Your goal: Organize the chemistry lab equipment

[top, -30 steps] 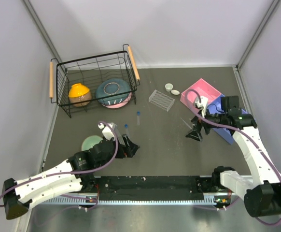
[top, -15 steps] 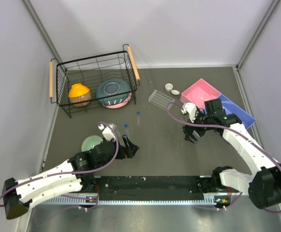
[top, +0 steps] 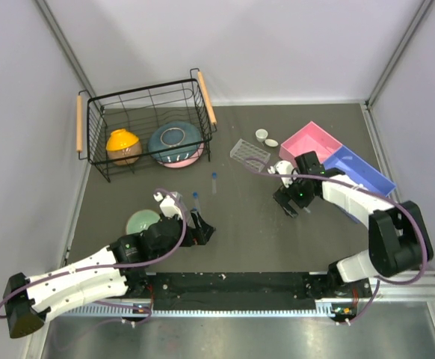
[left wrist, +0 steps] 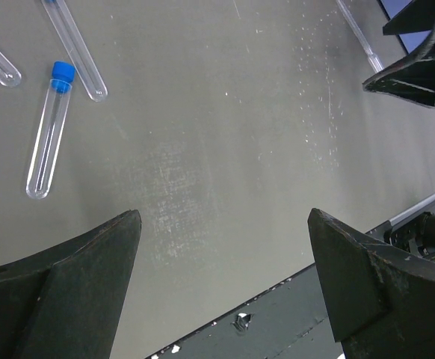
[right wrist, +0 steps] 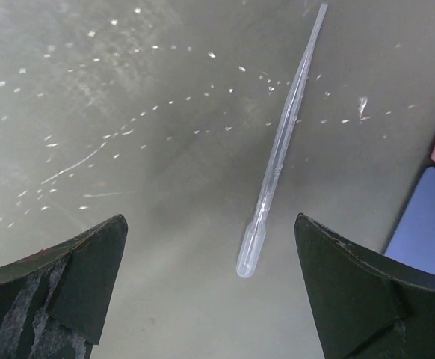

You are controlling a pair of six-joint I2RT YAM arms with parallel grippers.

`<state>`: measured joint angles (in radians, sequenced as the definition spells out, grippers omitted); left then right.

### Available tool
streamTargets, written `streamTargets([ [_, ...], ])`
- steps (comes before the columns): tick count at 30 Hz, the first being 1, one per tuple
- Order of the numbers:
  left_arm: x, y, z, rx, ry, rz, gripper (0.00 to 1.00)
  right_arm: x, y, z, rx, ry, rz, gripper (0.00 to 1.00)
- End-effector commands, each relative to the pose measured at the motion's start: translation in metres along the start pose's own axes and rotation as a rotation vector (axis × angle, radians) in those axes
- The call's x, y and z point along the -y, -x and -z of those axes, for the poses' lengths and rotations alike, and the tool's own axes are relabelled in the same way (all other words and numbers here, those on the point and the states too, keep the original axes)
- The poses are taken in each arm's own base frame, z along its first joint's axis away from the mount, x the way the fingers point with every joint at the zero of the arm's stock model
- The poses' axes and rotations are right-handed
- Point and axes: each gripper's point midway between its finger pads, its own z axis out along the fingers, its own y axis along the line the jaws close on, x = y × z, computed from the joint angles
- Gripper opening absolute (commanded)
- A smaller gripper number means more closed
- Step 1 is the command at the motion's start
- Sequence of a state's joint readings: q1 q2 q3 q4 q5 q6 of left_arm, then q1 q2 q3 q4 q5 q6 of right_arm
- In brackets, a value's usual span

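A clear pipette (right wrist: 281, 149) lies on the table, its bulb end between my right gripper's (right wrist: 210, 224) open fingers, which hover just above it without touching. In the top view the right gripper (top: 291, 203) is left of the trays. My left gripper (top: 202, 228) is open and empty over bare table; it also shows in the left wrist view (left wrist: 223, 224). A blue-capped tube (left wrist: 49, 138) and two more tubes (left wrist: 79, 52) lie ahead and left of it. The clear rack (top: 249, 153) and two white cups (top: 266, 138) stand at the back.
A black wire basket (top: 146, 131) at the back left holds an orange bowl (top: 123, 144) and a blue bowl (top: 175, 142). A green bowl (top: 141, 221) sits beside the left arm. A pink tray (top: 311, 140) and a blue tray (top: 356, 170) stand at the right.
My right arm has come down and now has its open gripper over the pipette. The left arm has not moved.
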<state>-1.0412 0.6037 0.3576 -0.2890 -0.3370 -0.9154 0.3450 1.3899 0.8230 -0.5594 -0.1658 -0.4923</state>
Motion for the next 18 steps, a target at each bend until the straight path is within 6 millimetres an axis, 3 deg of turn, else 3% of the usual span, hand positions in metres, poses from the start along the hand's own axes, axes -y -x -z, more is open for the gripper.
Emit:
streamTargets([
  [1, 0.002, 0.010, 0.000, 0.046, -0.005, 0.019, 0.99, 0.017, 0.012, -0.008, -0.023, -0.071, -0.050, 0.93],
  [7, -0.001, 0.010, 0.001, 0.056, -0.003, 0.020, 0.99, 0.019, 0.000, -0.020, -0.073, -0.025, -0.119, 0.70],
  [18, 0.000, 0.012, 0.000, 0.066, -0.004, 0.014, 0.99, 0.006, -0.013, -0.033, -0.125, 0.064, -0.160, 0.41],
])
